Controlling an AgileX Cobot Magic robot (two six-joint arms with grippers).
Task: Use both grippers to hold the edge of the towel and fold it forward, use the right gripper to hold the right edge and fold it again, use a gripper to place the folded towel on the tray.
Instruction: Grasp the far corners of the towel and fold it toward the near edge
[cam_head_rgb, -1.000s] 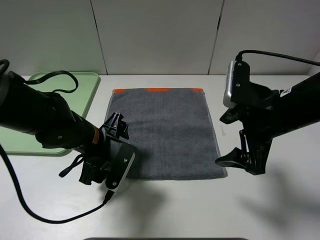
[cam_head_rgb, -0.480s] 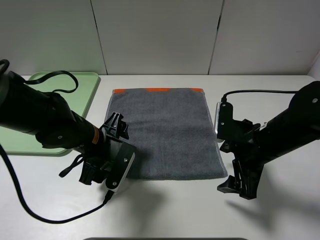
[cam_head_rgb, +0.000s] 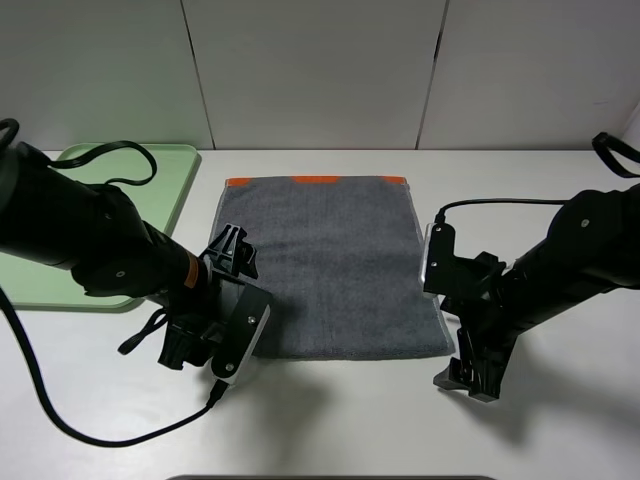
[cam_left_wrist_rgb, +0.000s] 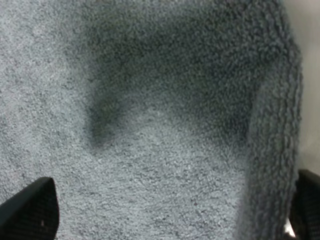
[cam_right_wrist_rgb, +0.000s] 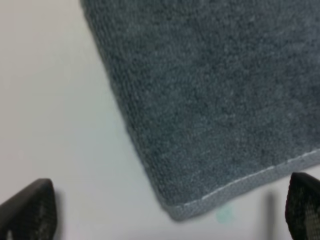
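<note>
While both black robot arms lean in low from either side, a dark grey towel (cam_head_rgb: 330, 265) lies spread flat in the middle of a white table (cam_head_rgb: 330, 420). It is roughly square. Its orange band (cam_head_rgb: 315, 180) runs along the far side, and the edge of the towel (cam_head_rgb: 350, 355), a plain grey hem, lies along the near side.

A pale green tray (cam_head_rgb: 175, 185) sits at the far left of the table, apart from the towel, with part of the left arm and a loop of black cable (cam_head_rgb: 110, 150) across it. Nothing rests on the part of the tray that shows.

At the near left corner of the towel, the left end effector (cam_head_rgb: 225, 310) is down close to the cloth. Its wrist camera is filled with grey terry, thick hem included. One dark fingertip (cam_left_wrist_rgb: 30, 210) shows at each lower corner of that picture, so the jaws stand wide open with cloth between them and nothing pinched. Whether the tips touch the cloth cannot be told.

By the near right corner, the right end effector (cam_head_rgb: 465, 360) points down just beside the towel. Its wrist camera shows that corner of the cloth lying flat on the white surface. One blurred black fingertip (cam_right_wrist_rgb: 27, 210) appears at each side, far apart, so these jaws are also open and hold nothing.

Plain pale wall panels (cam_head_rgb: 300, 70) stand behind the table.
</note>
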